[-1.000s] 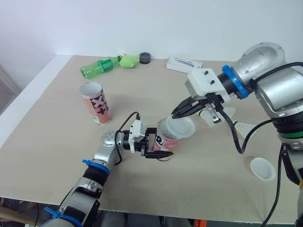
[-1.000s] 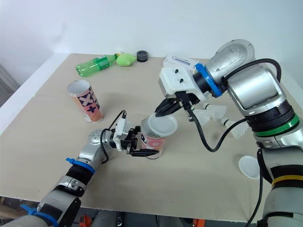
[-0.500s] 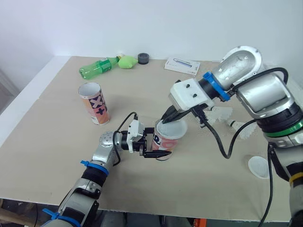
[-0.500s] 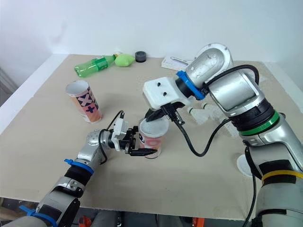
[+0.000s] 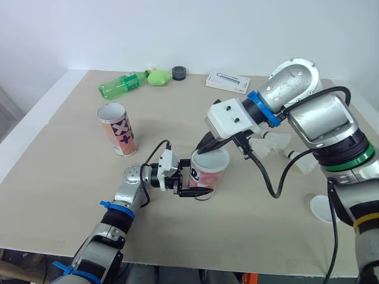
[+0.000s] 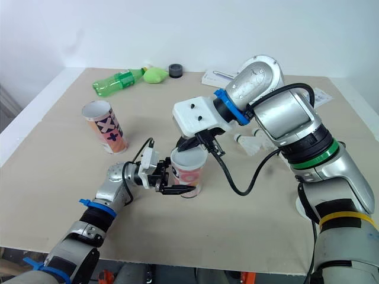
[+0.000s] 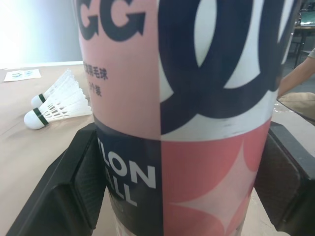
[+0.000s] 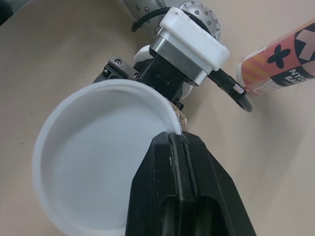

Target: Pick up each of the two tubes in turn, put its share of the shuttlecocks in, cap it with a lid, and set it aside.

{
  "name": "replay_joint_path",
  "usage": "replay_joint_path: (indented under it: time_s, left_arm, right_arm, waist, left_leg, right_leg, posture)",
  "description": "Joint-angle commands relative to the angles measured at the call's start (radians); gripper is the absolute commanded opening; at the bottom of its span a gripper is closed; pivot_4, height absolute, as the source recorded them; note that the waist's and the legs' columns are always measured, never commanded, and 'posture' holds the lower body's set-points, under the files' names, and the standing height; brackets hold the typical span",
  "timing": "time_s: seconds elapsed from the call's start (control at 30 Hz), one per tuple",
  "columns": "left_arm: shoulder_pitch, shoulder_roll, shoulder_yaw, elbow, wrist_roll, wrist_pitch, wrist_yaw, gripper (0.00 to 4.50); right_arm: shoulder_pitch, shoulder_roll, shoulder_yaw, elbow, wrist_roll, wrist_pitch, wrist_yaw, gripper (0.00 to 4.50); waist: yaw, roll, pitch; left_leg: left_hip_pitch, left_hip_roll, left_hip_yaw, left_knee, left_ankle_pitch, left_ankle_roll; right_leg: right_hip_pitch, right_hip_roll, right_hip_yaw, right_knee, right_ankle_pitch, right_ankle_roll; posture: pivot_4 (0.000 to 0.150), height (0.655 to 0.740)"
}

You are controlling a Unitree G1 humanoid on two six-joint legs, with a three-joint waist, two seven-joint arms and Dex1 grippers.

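Note:
A pink tube (image 5: pixel 205 179) stands upright near the table's middle, and my left gripper (image 5: pixel 199 182) holds it by its sides. In the left wrist view the fingers (image 7: pixel 81 189) flank the tube (image 7: pixel 197 123). A white lid (image 5: pixel 213 159) lies over the tube's mouth, with my right gripper (image 5: pixel 202 150) shut on its rim. The right wrist view shows the lid (image 8: pixel 93 162) pinched at its edge. A second tube (image 5: pixel 119 129), orange and uncapped, stands to the left. Shuttlecocks (image 5: pixel 270 142) lie to the right, and a second lid (image 5: pixel 325 208) lies flat near the right front edge.
A green bottle (image 5: pixel 123 83), a green lump (image 5: pixel 159 77), a black cap (image 5: pixel 179 72) and a white card (image 5: pixel 228 82) lie along the table's far side. Another shuttlecock (image 5: pixel 302 163) lies further right.
My right gripper has carried the lid left and down, from beside the pink tube to over its mouth. The left gripper has kept hold of the tube.

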Motion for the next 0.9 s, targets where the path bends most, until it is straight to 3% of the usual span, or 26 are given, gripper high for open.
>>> replay_joint_path:
  time_s: [0.03, 0.6, 0.9]
  left_arm:
    - [0.01, 0.011, -0.019, 0.015, 0.044, 0.003, 0.007, 3.73]
    - [0.01, 0.018, -0.017, 0.016, 0.041, 0.002, 0.007, 3.73]
    - [0.017, 0.015, -0.021, 0.012, 0.041, 0.004, 0.008, 3.73]
  right_arm:
    - [-0.005, 0.003, -0.062, -0.023, -0.003, -0.007, 0.006, 0.08]
    - [0.11, -0.045, -0.07, -0.105, -0.054, -0.019, 0.019, 0.08]
    - [0.067, -0.015, -0.086, -0.066, -0.093, -0.051, 0.002, 0.08]
  waist:
    - [0.0, 0.0, 0.0]
    - [0.0, 0.0, 0.0]
    - [0.0, 0.0, 0.0]
  left_leg:
    - [0.0, 0.0, 0.0, 0.0, 0.0, 0.0]
    - [0.0, 0.0, 0.0, 0.0, 0.0, 0.0]
    - [0.0, 0.0, -0.001, 0.0, 0.0, 0.0]
  right_leg:
    - [0.0, 0.0, 0.0, 0.0, 0.0, 0.0]
    - [0.0, 0.0, 0.0, 0.0, -0.001, 0.0]
    - [0.001, 0.0, 0.0, 0.0, -0.001, 0.0]
  posture:
    - [0.15, 0.7294]
    - [0.15, 0.7294]
    - [0.15, 0.7294]
